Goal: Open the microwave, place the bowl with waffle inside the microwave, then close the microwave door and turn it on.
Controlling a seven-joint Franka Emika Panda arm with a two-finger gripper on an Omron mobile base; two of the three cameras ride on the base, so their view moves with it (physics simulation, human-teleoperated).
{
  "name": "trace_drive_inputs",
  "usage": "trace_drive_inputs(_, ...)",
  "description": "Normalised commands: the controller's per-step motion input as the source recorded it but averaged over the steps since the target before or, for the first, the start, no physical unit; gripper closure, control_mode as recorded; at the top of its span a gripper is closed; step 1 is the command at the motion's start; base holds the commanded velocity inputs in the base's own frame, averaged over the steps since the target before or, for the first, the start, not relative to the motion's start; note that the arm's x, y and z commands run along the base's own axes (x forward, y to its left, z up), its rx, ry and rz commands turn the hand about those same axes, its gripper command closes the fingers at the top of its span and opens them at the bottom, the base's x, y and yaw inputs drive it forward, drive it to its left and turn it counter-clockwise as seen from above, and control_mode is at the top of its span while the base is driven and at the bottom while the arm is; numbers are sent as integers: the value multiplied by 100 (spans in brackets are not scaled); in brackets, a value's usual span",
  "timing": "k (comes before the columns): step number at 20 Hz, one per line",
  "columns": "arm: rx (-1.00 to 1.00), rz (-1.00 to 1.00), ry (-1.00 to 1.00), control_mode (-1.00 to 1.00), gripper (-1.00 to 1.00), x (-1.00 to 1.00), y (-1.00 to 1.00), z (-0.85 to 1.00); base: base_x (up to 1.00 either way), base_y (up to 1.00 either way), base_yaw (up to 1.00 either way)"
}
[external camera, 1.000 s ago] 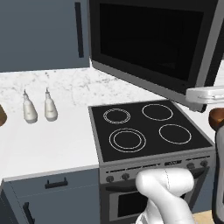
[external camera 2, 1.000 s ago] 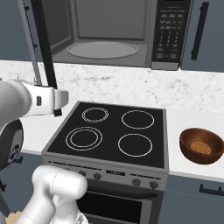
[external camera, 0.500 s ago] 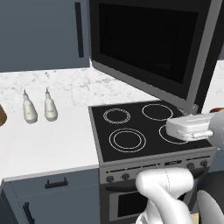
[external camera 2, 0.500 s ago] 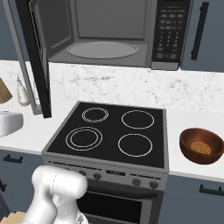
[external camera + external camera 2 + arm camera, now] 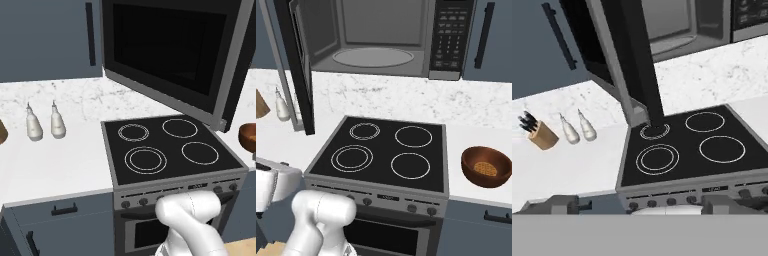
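The microwave (image 5: 376, 55) hangs above the stove with its grey cavity and turntable exposed. The microwave door (image 5: 298, 65) stands swung wide to the left; the same door (image 5: 170, 50) spans the top of the left base view and shows as a dark panel (image 5: 627, 55) in the hand view. The bowl (image 5: 481, 179), reddish-brown with a waffle inside, rests on the counter right of the stove, and its edge (image 5: 248, 136) also shows in the left base view. My gripper (image 5: 642, 206) is open, low in front of the stove, with nothing between its fingers (image 5: 559, 205).
A black cooktop stove (image 5: 383, 152) sits below the microwave. Two pale bottles (image 5: 44, 121) and a knife block (image 5: 541, 136) stand on the counter to the left. The keypad strip (image 5: 448, 37) is on the microwave's right. Blue-grey cabinets flank it.
My hand has dropped away from the door's edge, down in front of the stove, and its jaws have spread apart. The door stays open.
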Motion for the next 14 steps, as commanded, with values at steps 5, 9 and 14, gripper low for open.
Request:
trace_drive_inputs(5, 49, 0, 43, -100, -100, 16, -93, 5, 0, 0, 0)
trace_drive_inputs(9, 60, 0, 7, -100, -100, 43, -45, -5, 0, 0, 0)
trace_drive_inputs(14, 48, 0, -15, -100, -100, 86, 0, -27, 0, 0, 0)
